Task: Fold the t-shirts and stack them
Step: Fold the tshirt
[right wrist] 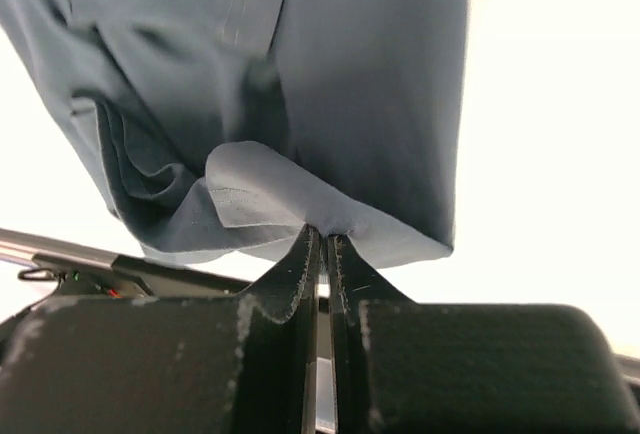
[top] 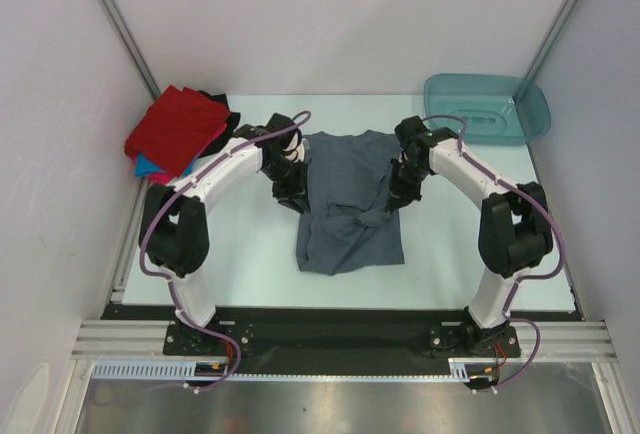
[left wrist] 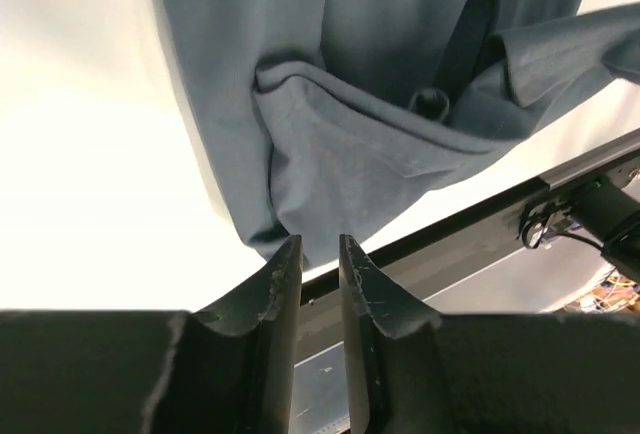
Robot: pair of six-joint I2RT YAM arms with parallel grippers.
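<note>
Inspector: Nearest the overhead camera, the left arm (top: pixel 180 234) and right arm (top: pixel 510 234) stood bolted at the near edge of the table (top: pixel 250 274). Between their wrists the grey-blue t-shirt (top: pixel 345 244) lay spread but rumpled, long axis near to far, collar far. The other t-shirts (top: pixel 175 124), red on top, sat heaped far left; a teal tub (top: pixel 490 109) far right.
Chief: Left wrist view?
Inspector: The left gripper (left wrist: pixel 320 244) stood slightly parted, nothing between its fingers (left wrist: pixel 285 284); the shirt's left edge lay just beyond the tips.
Chief: Right wrist view?
Inspector: The right gripper (right wrist: pixel 322 232) was clenched on a fold of the shirt's right side.
Chief: Your judgement?
Inspector: Cloth lay leftward of the holding claw, so a fold would probably run right to left, across the long axis. The left claw was close enough to pin its edge.
</note>
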